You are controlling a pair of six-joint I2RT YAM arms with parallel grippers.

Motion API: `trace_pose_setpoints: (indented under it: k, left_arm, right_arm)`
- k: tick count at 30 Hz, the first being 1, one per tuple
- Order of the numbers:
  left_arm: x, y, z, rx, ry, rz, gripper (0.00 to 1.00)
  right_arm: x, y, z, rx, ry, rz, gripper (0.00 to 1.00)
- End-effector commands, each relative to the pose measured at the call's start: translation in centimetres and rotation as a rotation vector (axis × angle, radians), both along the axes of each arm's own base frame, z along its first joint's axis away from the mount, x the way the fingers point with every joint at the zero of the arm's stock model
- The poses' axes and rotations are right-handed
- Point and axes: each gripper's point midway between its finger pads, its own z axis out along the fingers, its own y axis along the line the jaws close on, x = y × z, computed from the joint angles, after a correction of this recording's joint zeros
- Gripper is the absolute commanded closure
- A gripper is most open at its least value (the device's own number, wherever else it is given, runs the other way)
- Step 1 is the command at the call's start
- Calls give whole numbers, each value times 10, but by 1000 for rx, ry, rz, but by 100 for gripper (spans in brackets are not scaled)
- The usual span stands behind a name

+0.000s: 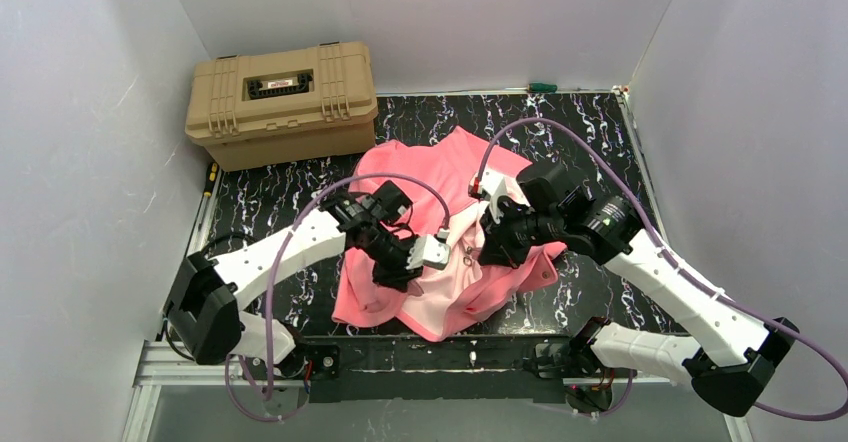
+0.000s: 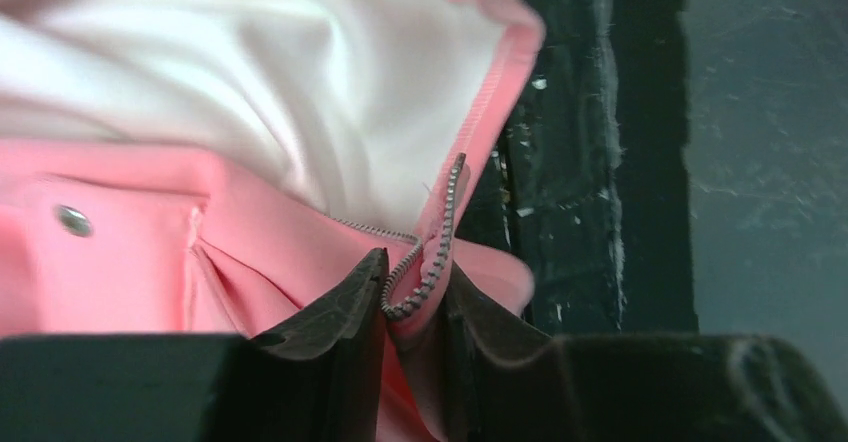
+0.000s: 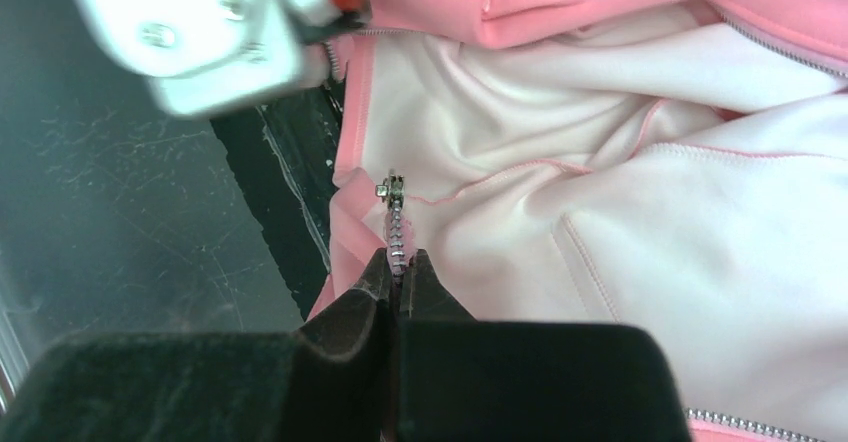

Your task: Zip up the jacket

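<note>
Right fingers (image 3: 362, 297) pinched shut on zipper teeth (image 3: 398, 230) of jacket (image 1: 455, 162); left fingers (image 2: 335, 307) slightly apart around zipper tape (image 2: 445, 222), hold unclear. Jacket crumpled on counter (image 1: 270, 197) beneath both. Soft, light, floppy: grip stiffer tape, not lining.

White walls enclose workspace on three sides: left wall (image 1: 80, 112), back wall (image 1: 450, 12), right wall (image 1: 760, 112). All plain, matte, with faint scuffs. Light even and diffuse, no hard shadows.

Table top (image 1: 260, 202) black with white marble veining, scratched and dusty in wrist views. Tan case (image 1: 283, 102) in far left corner, lid shut, black handle on top. Green-handled tool (image 1: 542, 86) lies at foot of back wall. Yellow-tipped tool (image 1: 210, 177) sits at left table edge. Aluminium rail (image 1: 180, 367) runs along near edge. Grey floor (image 1: 450, 417) below.
</note>
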Motion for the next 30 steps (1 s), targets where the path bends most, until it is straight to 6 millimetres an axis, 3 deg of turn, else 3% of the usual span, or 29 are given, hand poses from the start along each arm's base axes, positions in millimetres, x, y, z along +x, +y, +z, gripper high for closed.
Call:
trace_pose_setpoints:
  k: [1,3,4,6,10,18,24,26,30]
  left_arm:
    - [42,-18,-28,-22,-84,324,74]
    - [36,-22,-31,-47,7,455,65]
    - [34,-25,-27,-79,36,500,52]
    - [28,-28,-24,-123,92,569,44]
    - [17,-32,-25,-167,203,655,42]
    - [19,-37,-18,-212,334,855,41]
    - [17,-25,-26,-183,352,966,43]
    - [16,-20,-25,-190,336,969,44]
    - [11,-19,-6,-298,286,887,40]
  right_arm:
    - [7,-5,3,1,-38,-64,99]
    - [7,-7,2,-9,-41,-71,99]
    - [7,-8,1,-14,-40,-74,99]
    - [6,-10,-1,-21,-40,-78,99]
    - [7,-12,-4,-29,-41,-85,99]
    - [8,-11,-7,-37,-35,-87,99]
    - [8,-12,-9,-50,-32,-85,99]
    - [8,-12,-10,-52,-30,-84,99]
    - [8,-13,-12,-58,-29,-84,99]
